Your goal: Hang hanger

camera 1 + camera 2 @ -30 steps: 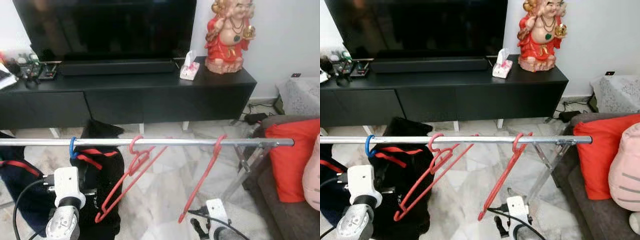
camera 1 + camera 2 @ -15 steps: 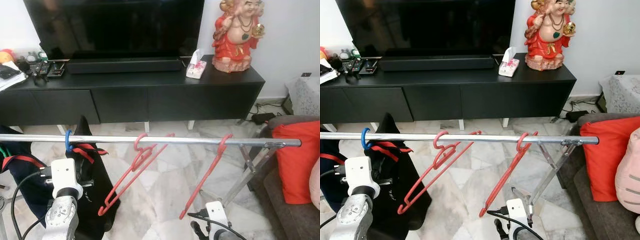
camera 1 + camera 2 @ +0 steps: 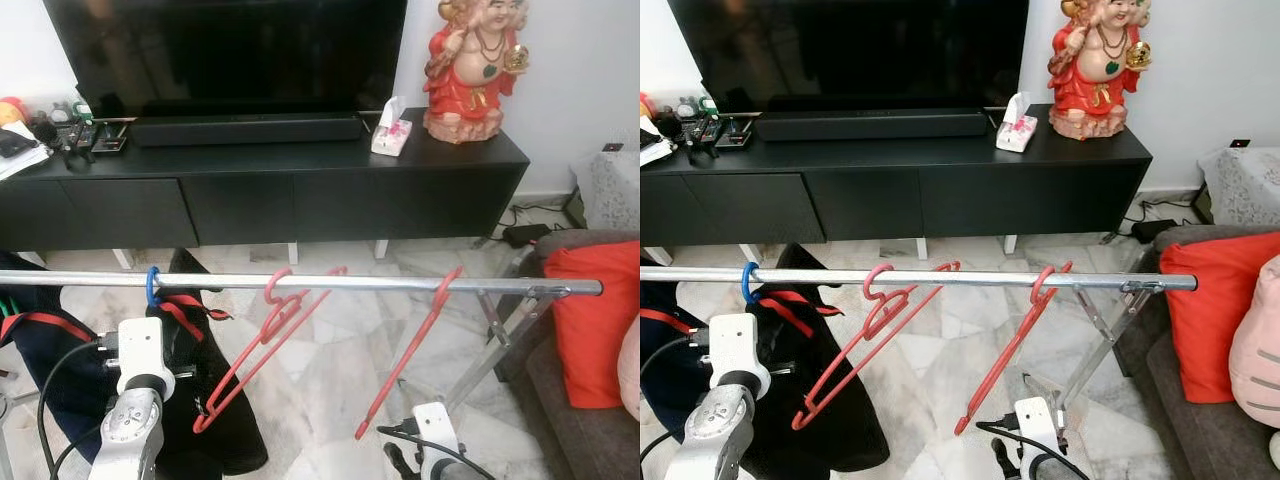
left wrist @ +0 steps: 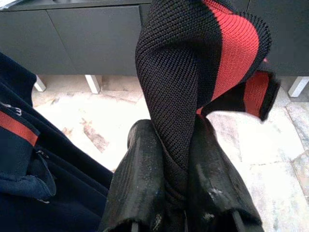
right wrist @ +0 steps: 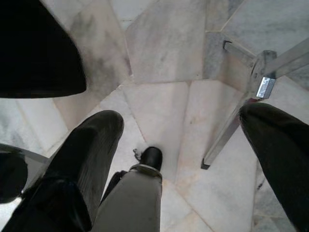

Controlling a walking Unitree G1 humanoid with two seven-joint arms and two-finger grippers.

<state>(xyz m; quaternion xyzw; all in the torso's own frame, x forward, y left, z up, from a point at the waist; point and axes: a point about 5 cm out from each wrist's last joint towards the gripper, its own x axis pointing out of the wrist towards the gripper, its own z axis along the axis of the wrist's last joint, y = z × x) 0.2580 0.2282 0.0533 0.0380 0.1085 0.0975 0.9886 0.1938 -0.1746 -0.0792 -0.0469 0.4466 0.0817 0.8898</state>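
A silver rail point(image 3: 360, 284) runs across in front of me. A blue hanger hook point(image 3: 152, 286) sits on its left part and carries a black garment with red stripes point(image 3: 200, 380). My left gripper point(image 4: 176, 145) is shut on a fold of that garment, just below the rail; its wrist point(image 3: 140, 362) stands beside the cloth. Two red hangers point(image 3: 262, 345) hang tilted near the middle of the rail, and a third red hanger point(image 3: 412, 355) hangs further right. My right gripper point(image 5: 179, 116) is open and low, pointing at the floor by a rack leg point(image 5: 236, 123).
A black TV console point(image 3: 300, 190) stands behind the rack with a TV, a tissue box point(image 3: 388, 134) and a red statue point(image 3: 470, 65). A sofa with a red cushion point(image 3: 595, 320) is at the right. A dark blue garment point(image 3: 40, 350) hangs at the left.
The blue hook and its black garment have slid a little to the right along the rail, closer to the red hangers. My left arm moved right with it. The view shifted slightly.
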